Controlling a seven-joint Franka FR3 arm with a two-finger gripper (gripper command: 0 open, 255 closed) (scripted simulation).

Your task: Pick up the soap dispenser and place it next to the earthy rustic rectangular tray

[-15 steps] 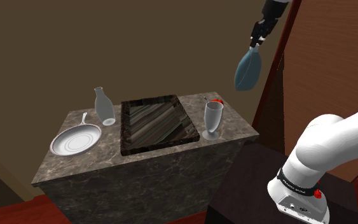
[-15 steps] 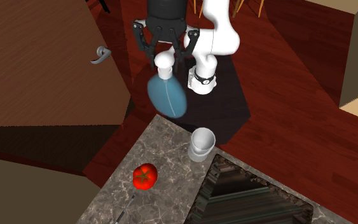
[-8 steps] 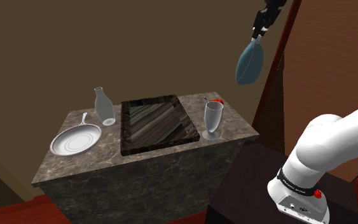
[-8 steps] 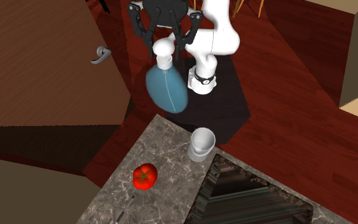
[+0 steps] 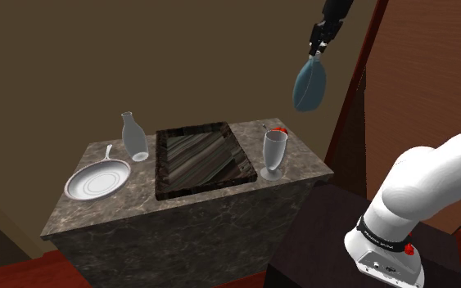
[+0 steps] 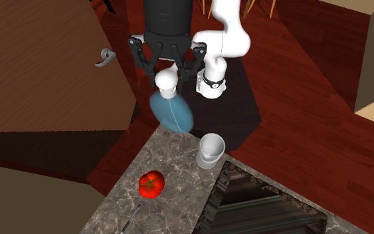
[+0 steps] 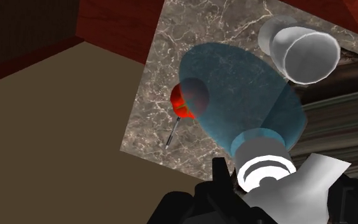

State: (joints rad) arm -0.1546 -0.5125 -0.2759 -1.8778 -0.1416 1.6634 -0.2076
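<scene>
A blue teardrop-shaped soap dispenser [image 5: 309, 84] [image 6: 171, 112] [image 7: 241, 102] with a white pump top hangs high in the air, tilted. My gripper [image 5: 314, 51] [image 6: 167, 76] [image 7: 263, 172] is shut on that white top. It hovers just past the marble counter's [image 5: 138, 204] end nearest the stand, above the tomato [image 7: 182, 102] and the glass [image 7: 301, 48]. The dark rectangular tray [image 5: 202, 157] [image 6: 258, 206] with a streaked brown floor lies in the counter's middle.
A tall stemmed glass [image 5: 274, 153] [image 6: 211, 151] and a red tomato [image 5: 279, 130] [image 6: 151, 184] stand between tray and counter end. Beyond the tray are a pale bottle [image 5: 134, 137] and a grey pan [image 5: 97, 178]. A wooden door [image 6: 46, 66] stands close beside the arm.
The gripper has carried the dispenser toward the shoulder view's left, closer to the counter's end. Its grip is unchanged, and nothing on the counter has moved.
</scene>
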